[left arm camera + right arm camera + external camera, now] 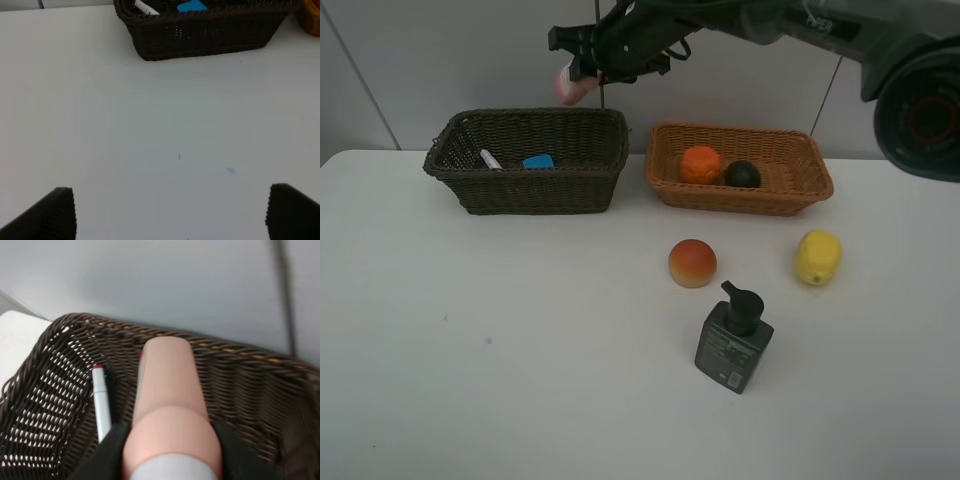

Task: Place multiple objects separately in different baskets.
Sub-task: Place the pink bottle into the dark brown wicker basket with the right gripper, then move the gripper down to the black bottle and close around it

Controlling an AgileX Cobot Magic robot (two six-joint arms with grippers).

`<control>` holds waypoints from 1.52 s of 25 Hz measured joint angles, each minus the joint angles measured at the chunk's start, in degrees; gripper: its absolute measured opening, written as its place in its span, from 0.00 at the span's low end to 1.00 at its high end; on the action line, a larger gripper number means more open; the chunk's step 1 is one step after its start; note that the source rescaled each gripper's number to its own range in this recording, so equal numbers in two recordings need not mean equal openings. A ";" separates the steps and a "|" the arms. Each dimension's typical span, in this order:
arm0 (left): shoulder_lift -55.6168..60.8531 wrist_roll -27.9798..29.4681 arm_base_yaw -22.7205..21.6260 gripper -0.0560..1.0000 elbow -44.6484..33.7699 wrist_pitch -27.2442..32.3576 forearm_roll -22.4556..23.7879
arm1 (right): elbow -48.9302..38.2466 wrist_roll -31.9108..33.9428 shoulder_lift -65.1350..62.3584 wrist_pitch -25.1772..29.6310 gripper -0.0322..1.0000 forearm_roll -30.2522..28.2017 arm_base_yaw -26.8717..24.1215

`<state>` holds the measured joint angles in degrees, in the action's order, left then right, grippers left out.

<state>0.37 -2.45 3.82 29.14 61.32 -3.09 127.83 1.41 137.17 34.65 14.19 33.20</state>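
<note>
**A:** From the high camera, how far along is the sorting?

**B:** Four things are in. The marker [491, 159] and the eraser [538, 161] lie in the dark basket [535, 200] at the far edge of the counter [520, 380], toward its left. The orange [700, 164] and the mangosteen [742, 174] sit in the tan basket [740, 198] just beside it. The right tool [588, 70] hangs above the dark basket's back rim, clamped on the pink bottle [572, 88].

**A:** What's loose?

**B:** The peach [692, 263] is near the counter's middle, the lemon [817, 257] is toward the right edge, and the pump bottle [732, 345] is nearer the front edge. I'd call it about half done.

**A:** Left wrist camera?

**B:** The left tool [172, 215] is spread wide, with nothing between its fingers [55, 217]. It is over bare counter, short of the dark basket [200, 37]. The marker [145, 7] and eraser [191, 6] show inside its rim.

**A:** Right wrist camera?

**B:** The pink bottle [170, 405] fills the view, pinched between dark fingers [102, 457], with its end over the dark basket [50, 405]. The marker [102, 405] lies on the basket floor below. The bottle isn't let go yet. After it three things remain, and by my guess the two fruits go to the tan basket and the pump bottle to the dark one.
</note>
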 joint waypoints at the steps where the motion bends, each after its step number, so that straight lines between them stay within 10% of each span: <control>1: 0.00 0.00 0.00 1.00 0.00 0.00 0.00 | 0.00 0.00 0.62 -0.72 0.03 -0.76 0.61; 6: 0.00 0.00 0.00 1.00 0.00 0.00 0.00 | 0.00 3.12 3.17 -3.33 0.54 -2.81 1.19; 9: 0.00 0.00 0.00 1.00 0.00 0.00 0.00 | 0.00 5.79 3.49 -3.33 0.67 -4.91 1.13; 15: 0.00 0.00 0.00 1.00 0.00 0.00 0.00 | 0.05 7.07 -0.22 7.48 0.70 -5.95 1.13; 21: 0.00 0.00 0.00 1.00 0.00 0.00 0.00 | 0.11 3.00 -11.07 32.87 0.70 -7.96 1.19; 29: 0.00 0.00 0.00 1.00 0.00 0.00 0.00 | -8.92 1.67 -23.59 34.98 0.70 -7.59 1.19; 38: 0.00 0.00 0.00 1.00 0.00 0.00 0.00 | -44.36 1.26 -49.34 35.26 0.70 -8.03 2.46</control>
<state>0.37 -2.45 3.82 29.14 61.32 -3.09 83.47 2.67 87.83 69.90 6.17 35.66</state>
